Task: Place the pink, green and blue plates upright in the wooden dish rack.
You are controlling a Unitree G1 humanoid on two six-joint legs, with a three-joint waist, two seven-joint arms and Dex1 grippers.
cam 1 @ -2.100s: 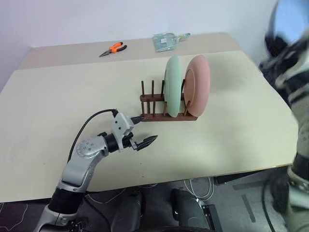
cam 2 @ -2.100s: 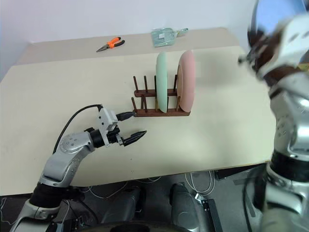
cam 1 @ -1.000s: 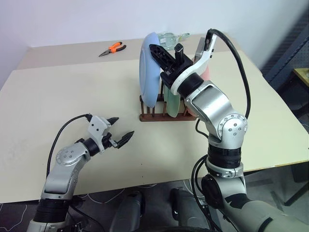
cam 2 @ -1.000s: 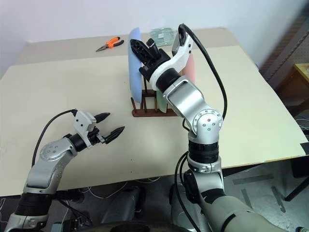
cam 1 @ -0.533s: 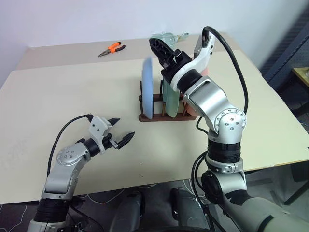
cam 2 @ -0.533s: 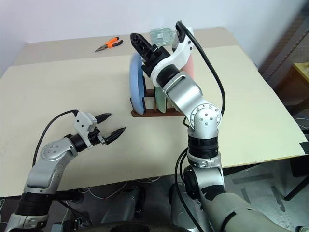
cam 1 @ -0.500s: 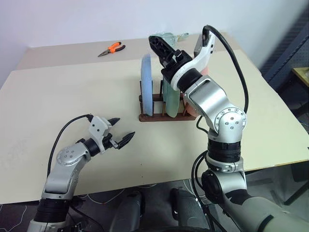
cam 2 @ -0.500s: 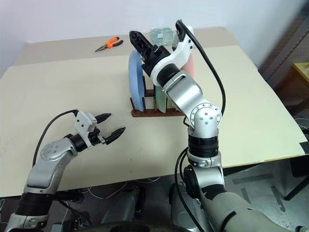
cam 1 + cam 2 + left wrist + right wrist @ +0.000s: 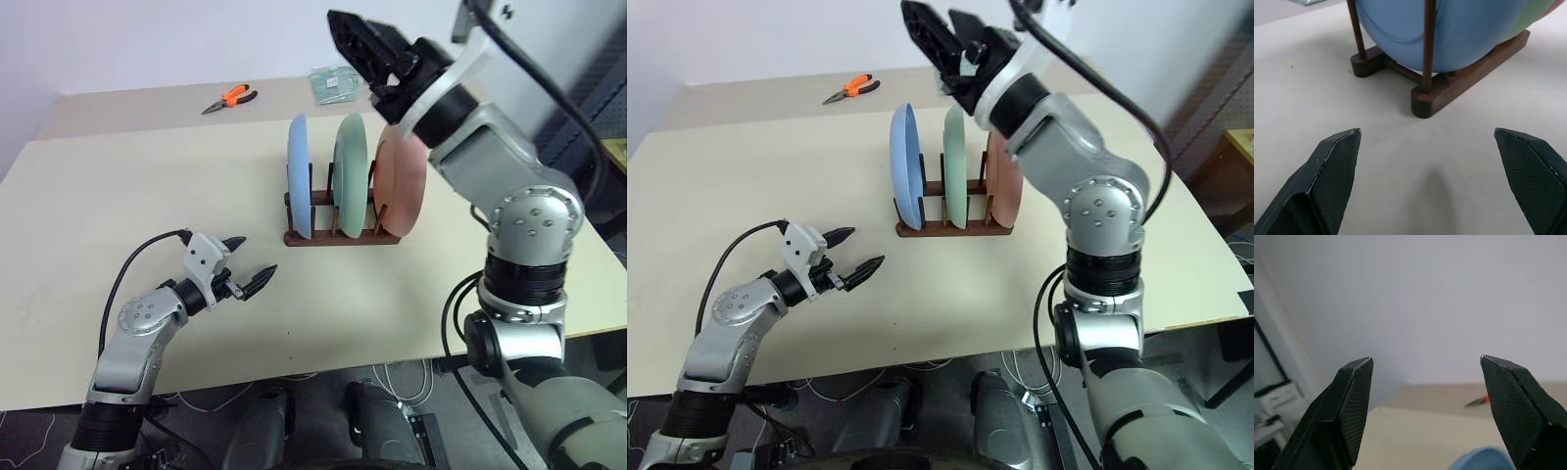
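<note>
- We see the blue plate [image 9: 299, 176], green plate [image 9: 350, 174] and pink plate [image 9: 403, 186] standing up in the wooden dish rack [image 9: 341, 235], mid-table [image 9: 98, 215].
- Our left gripper [image 9: 249, 269] is wide open and holds nothing, near the table's front edge.
- Our right gripper [image 9: 939, 37] is open and empty, high above the rack.

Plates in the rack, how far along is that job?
It looks done: the blue plate, green plate and pink plate all stand upright in the rack. Nothing is in hand: the right tool is open and empty above the rack, and the left tool is open over the table. No plate is left.
</note>
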